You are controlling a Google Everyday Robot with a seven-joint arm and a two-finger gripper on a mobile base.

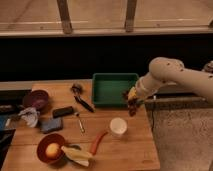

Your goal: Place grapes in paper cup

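The white paper cup (118, 126) stands upright on the wooden table (135, 150), right of centre near the front. My gripper (132, 102) hangs at the end of the white arm coming in from the right, over the table's right side by the green tray's front right corner. It holds the dark reddish-purple grapes (132, 107), which dangle above the table, up and to the right of the cup.
A green tray (114, 88) sits at the back. An orange carrot (97, 142) lies left of the cup. A dark red bowl (51, 148) with a yellow fruit, a banana (75, 154), another dark red bowl (35, 98), a blue sponge (51, 124) and utensils fill the left side.
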